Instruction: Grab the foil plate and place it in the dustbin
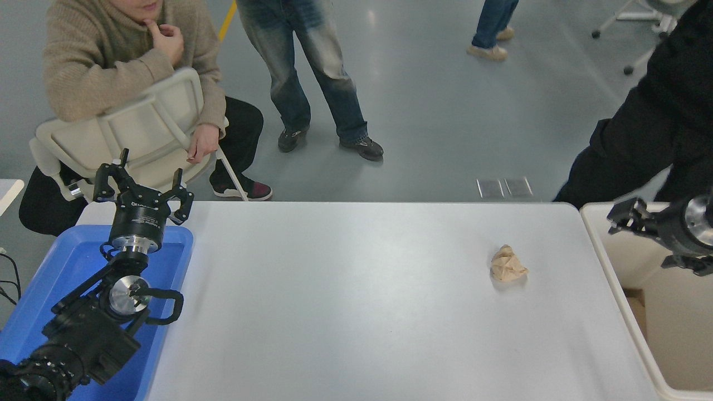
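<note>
- My right gripper (623, 217) comes in from the right edge, up over the bin (613, 267), pointing left toward the table (356, 312). Only the wrist and claw show; the rest of the arm is cut off by the frame.
- It's a bit blurred, but I can tell the fingers are spread open, with nothing between them.
- My left gripper (142, 189) is parked at the lower left, above the far end of the blue tray (67, 262), fingers spread wide with nothing between them.
- The foil plate: can't see it anywhere on the table. The bin runs off the right and bottom edges and my wrist covers part of it, so most of its inside is hidden. What shows is cream wall and a brownish patch low down.
- A paper ball (508, 264) sits alone on the table's right side, near the bin but apart from it.
- A person in black (652, 122) stands just behind the bin, mostly cut off.
</note>
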Available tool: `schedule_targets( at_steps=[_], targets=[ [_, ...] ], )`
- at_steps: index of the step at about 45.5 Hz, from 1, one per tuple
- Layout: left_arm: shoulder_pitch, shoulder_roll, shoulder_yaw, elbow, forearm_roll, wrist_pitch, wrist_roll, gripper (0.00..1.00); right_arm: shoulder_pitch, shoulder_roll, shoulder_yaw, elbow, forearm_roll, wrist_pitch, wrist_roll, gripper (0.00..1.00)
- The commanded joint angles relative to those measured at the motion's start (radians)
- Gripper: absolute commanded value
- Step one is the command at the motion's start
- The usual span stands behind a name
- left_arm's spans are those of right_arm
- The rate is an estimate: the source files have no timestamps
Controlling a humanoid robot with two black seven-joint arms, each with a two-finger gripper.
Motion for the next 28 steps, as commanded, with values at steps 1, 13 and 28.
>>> schedule_targets(
  at_steps=[1, 13, 28],
  targets=[
    [0.000, 0.000, 0.000, 0.000, 0.000, 0.000, 0.000, 0.99, 0.254, 0.205, -0.028, 0.053, 0.001, 0.288, 0.000, 1.00],
    [0.000, 0.000, 0.000, 0.000, 0.000, 0.000, 0.000, 0.99, 0.401, 0.354, 0.003, 0.053, 0.015, 0.366, 0.000, 1.00],
    [0.000, 0.000, 0.000, 0.000, 0.000, 0.000, 0.000, 0.99, 0.400, 0.390, 0.021, 0.050, 0.020, 0.366, 0.001, 1.00]
  ],
)
